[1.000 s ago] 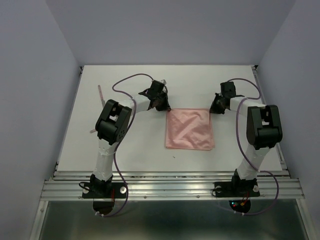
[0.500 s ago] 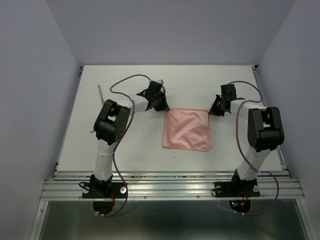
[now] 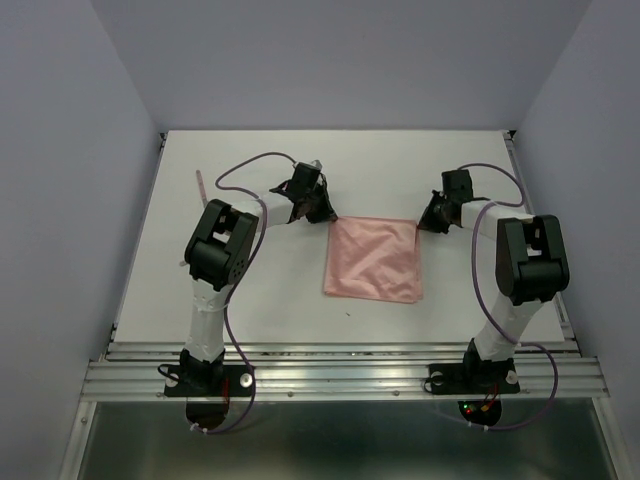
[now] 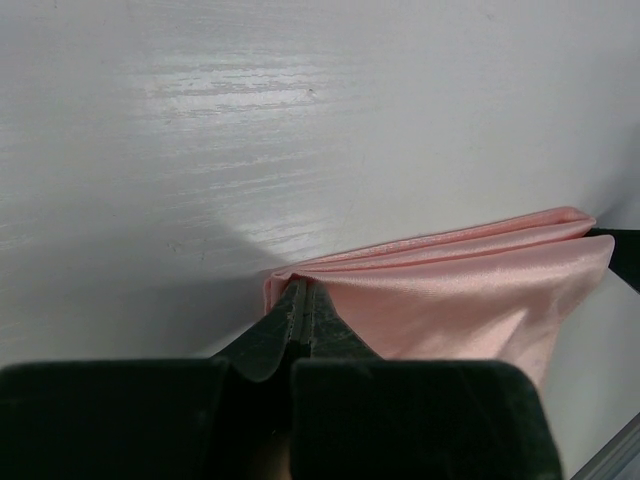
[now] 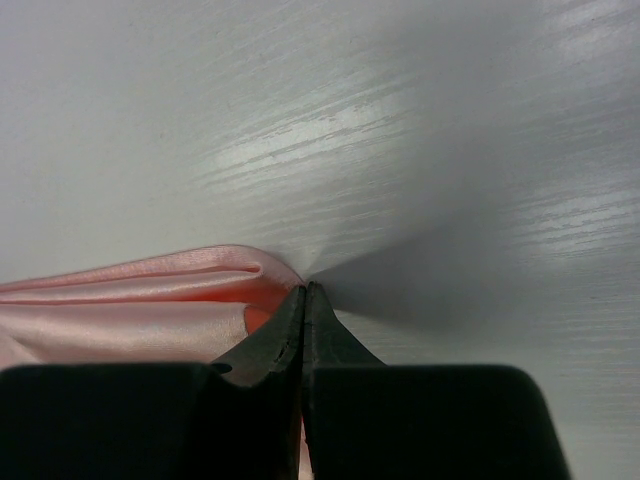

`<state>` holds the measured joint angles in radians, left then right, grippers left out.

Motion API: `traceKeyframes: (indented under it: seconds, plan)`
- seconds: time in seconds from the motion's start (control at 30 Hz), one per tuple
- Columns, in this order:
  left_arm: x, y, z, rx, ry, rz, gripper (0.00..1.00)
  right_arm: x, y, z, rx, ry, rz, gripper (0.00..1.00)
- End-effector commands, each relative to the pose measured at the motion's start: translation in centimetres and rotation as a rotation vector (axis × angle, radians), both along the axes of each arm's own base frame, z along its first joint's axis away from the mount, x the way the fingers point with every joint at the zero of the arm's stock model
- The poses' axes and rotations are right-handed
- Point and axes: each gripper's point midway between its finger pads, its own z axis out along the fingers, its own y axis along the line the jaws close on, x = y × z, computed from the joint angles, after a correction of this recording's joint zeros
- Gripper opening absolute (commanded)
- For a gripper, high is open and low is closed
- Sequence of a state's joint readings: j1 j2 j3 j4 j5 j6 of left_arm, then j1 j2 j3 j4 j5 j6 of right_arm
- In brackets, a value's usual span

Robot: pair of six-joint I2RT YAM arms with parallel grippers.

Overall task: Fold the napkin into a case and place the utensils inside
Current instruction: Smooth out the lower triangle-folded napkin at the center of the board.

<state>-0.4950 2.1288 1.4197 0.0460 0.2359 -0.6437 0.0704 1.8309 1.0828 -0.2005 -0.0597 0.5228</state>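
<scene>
Salmon-pink cloth sits near the middle of the white surface: the napkin, lying flat as a rough square between the two arms. The left gripper is clenched on its far left corner and the right gripper on its far right corner. Both wrist views show the jaws pressed together with pink cloth pinched between them. At each pinched corner the far edge looks rounded and layered, so the cloth seems to be doubled over there, though how many layers lie below cannot be told.

By that reading the task is at an early stage. One fold at most looks made, and the napkin is much too wide to count as the narrow case. More folding is probably needed to narrow it into a long pocket, and both grippers would have to let go first.

Nothing has gone inside yet. One slender pinkish utensil lies well apart near the far left edge of the surface, and any others are too small or hidden to make out.
</scene>
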Motion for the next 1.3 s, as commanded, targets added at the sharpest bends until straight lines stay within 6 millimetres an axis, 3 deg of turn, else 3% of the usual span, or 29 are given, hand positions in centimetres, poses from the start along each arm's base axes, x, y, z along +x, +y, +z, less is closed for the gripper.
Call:
traceKeyframes:
  seconds: [0.0, 0.4, 0.57, 0.73, 0.77, 0.8, 0.83, 0.97, 1.13, 1.27]
  plan:
    - [0.4, 1.1, 1.7, 0.003, -0.026, 0.044, 0.0, 0.0, -0.6, 0.8, -0.019, -0.023, -0.022, 0.01]
    - [0.3, 1.2, 2.2, -0.02, -0.031, 0.053, 0.0, 0.1, -0.3, 2.2, 0.0, -0.051, -0.019, 0.01]
    - [0.1, 1.4, 3.5, 0.002, -0.062, 0.023, 0.32, 0.3, -0.3, 4.5, -0.002, -0.094, -0.016, 0.23]
    - [0.0, 2.2, 5.4, 0.041, -0.111, 0.011, 0.57, 0.1, -0.2, 6.8, 0.003, -0.136, -0.005, 0.29]
    - [-0.3, 2.5, 5.5, 0.057, -0.107, 0.012, 0.65, 0.0, 0.2, 7.1, 0.005, -0.143, 0.007, 0.29]
    - [-0.3, 2.6, 5.9, 0.061, -0.116, 0.014, 0.67, -0.1, 1.0, 7.5, 0.008, -0.15, 0.032, 0.25]
    - [-0.4, 2.9, 6.0, 0.074, -0.116, 0.019, 0.67, -0.2, 1.4, 7.7, 0.009, -0.15, 0.044, 0.18]
    - [-0.6, 3.3, 6.9, 0.087, -0.132, 0.028, 0.67, -0.2, 4.0, 7.8, 0.02, -0.143, 0.115, 0.07]
    - [-0.8, 3.4, 7.5, 0.084, -0.14, 0.022, 0.66, -0.2, 5.9, 6.1, 0.022, -0.1, 0.161, 0.01]
    - [-1.3, 2.9, 7.8, 0.076, -0.139, -0.006, 0.65, 1.2, 6.3, 5.6, 0.032, -0.093, 0.152, 0.01]
